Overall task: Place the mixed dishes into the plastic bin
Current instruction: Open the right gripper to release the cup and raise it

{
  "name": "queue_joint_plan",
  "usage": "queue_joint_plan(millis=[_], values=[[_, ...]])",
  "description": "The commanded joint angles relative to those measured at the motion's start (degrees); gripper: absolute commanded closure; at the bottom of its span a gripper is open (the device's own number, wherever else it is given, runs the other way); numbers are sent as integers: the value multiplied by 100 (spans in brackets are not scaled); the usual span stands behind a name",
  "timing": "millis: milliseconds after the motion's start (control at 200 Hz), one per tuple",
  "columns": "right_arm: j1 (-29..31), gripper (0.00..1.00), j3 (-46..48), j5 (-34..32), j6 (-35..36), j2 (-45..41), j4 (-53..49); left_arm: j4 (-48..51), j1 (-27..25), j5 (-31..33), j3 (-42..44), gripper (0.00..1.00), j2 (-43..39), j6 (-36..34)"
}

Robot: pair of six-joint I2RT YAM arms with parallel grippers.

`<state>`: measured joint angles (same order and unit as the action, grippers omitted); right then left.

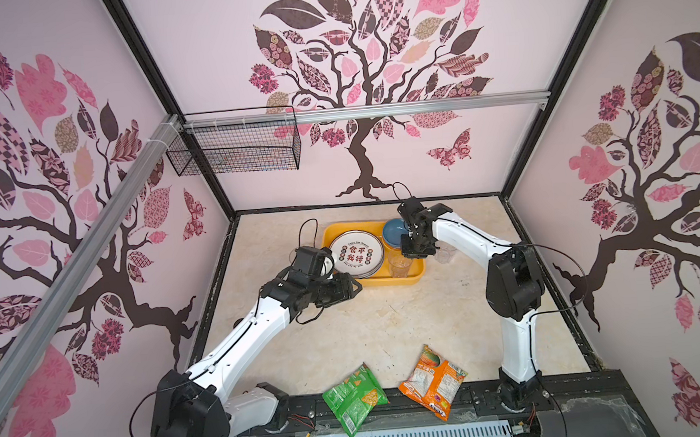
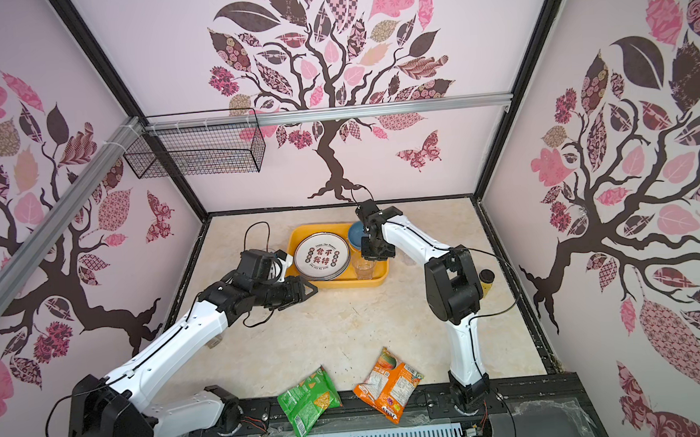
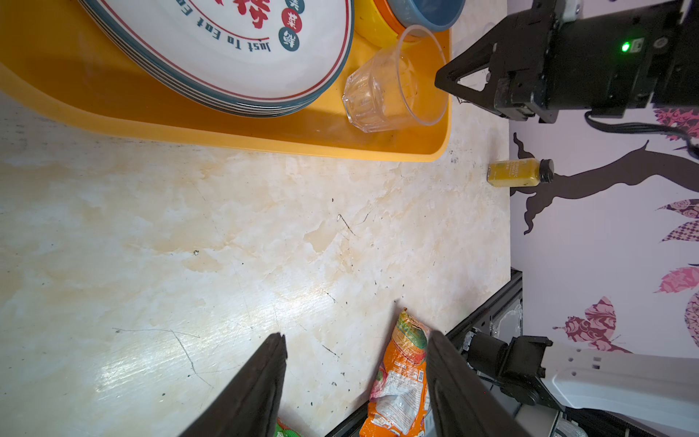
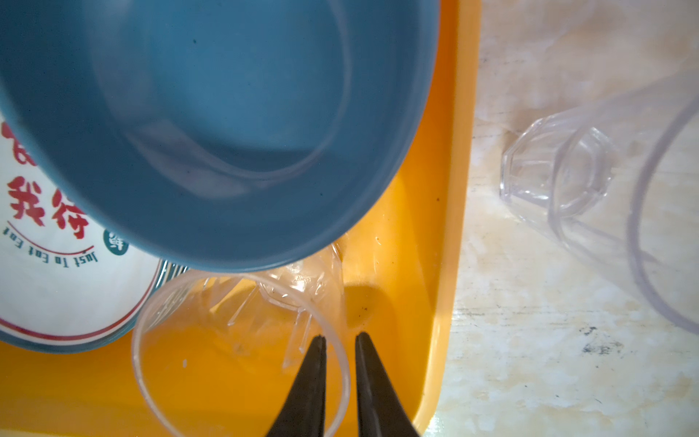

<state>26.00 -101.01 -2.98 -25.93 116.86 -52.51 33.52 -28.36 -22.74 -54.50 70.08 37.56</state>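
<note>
Support surface: a beige, marble-patterned tabletop (image 1: 388,329) with scratches and dark specks, bounded by a black frame.

Resting directly on it:
- (a) A shallow yellow-orange rectangular plastic bin (image 1: 389,283) with rounded corners, at the far centre.
- (b) A clear faceted plastic cup (image 1: 445,253), just right of the bin and not touching it, as the right wrist view (image 4: 559,181) confirms.
- (c) A small yellow bottle with black cap (image 2: 486,282), upright at the right edge and partly hidden in a top view.
- (d) A green crinkled snack bag (image 1: 353,398) at the near edge, left of centre, overhanging the black rail.
- (e) An orange crinkled snack bag (image 1: 431,383) to its right, apart from it, also overhanging.
</note>
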Motion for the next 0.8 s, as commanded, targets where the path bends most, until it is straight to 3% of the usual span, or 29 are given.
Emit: queue_joint_plan(millis=[0,525,795], values=[[44,77,-180,-94,45,-176,-181,-10,33,33,133,38,-111,-1],[20,61,132,-374,190,-1100,39,96,37,87,-236,38,50,-181],[-454,58,526,-216,-148,-1495,336,277,33,28,-828,38,421,-424]])
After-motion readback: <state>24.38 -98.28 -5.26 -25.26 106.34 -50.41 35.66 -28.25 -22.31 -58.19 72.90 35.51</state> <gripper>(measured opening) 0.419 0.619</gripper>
